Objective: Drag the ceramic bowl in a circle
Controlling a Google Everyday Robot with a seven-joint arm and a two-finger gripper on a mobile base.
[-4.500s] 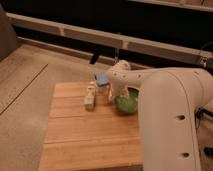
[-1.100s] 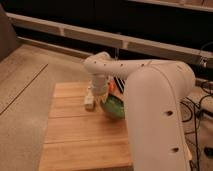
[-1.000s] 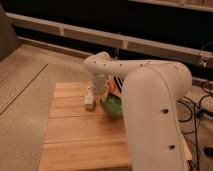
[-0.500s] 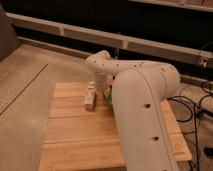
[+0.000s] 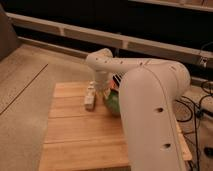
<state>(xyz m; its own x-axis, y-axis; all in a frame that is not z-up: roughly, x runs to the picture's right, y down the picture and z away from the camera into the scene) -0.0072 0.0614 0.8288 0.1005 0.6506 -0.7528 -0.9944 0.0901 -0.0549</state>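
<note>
A: Starting from the left, what does the coming drag turn on?
B: The whitish block (image 5: 90, 96) stands just left of the ceramic bowl (image 5: 114, 104), so a circle swung leftward would likely knock it
A: And the gripper (image 5: 107, 90)?
B: It comes down at the bowl's far left rim, between block and bowl, so the bowl lies to its right and nearer. Whether it has hold of the rim cannot be told, but it stands shut
A: The bowl's place?
B: Mid-desk toward the right, half hidden behind the white arm (image 5: 150, 100)
A: Surface and room?
B: A planked wooden desk (image 5: 75, 135) with free boards on the near side; speckled floor (image 5: 25, 85) to the left, cables (image 5: 200, 105) to the right
</note>
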